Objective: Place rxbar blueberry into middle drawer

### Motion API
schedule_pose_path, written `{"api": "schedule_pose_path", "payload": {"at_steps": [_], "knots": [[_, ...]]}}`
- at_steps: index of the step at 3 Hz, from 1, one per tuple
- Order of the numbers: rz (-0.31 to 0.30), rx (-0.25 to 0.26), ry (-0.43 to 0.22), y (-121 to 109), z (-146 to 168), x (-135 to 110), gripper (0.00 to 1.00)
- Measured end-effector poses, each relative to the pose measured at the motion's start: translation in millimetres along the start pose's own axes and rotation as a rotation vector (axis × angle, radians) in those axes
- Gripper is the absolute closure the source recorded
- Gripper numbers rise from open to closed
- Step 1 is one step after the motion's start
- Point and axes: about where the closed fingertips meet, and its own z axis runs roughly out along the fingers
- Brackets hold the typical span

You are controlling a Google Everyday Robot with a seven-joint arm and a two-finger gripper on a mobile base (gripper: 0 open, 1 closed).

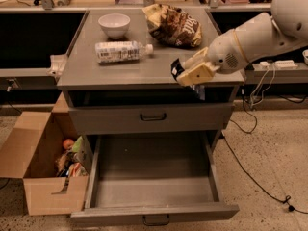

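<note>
My gripper (184,74), with cream-coloured fingers (197,73), is shut on the rxbar blueberry (177,69), a small dark bar with pale print. It holds the bar just above the front right edge of the grey cabinet top (120,71). The middle drawer (154,192) is pulled wide open below and to the left of the gripper, and its deep grey tray holds nothing. A closed flat drawer front (120,118) with a black handle sits between the top and the open drawer.
On the cabinet top are a white bowl (114,24), a plastic bottle (120,51) lying on its side, and a brown chip bag (173,25). An open cardboard box (43,170) with items stands on the floor at left. Cables (255,177) run across the floor at right.
</note>
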Motion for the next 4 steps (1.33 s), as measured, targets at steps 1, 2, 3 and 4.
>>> {"api": "schedule_pose_path", "payload": {"at_steps": [1,2,3,4], "knots": [[0.03,0.009,0.098,27,42,68,1.0],[0.116,-0.024,0.175,35,75,135,1.0],[0.212,-0.041,0.262,41,100,202,1.0],[0.287,-0.064,0.351,46,117,257,1.0]]}}
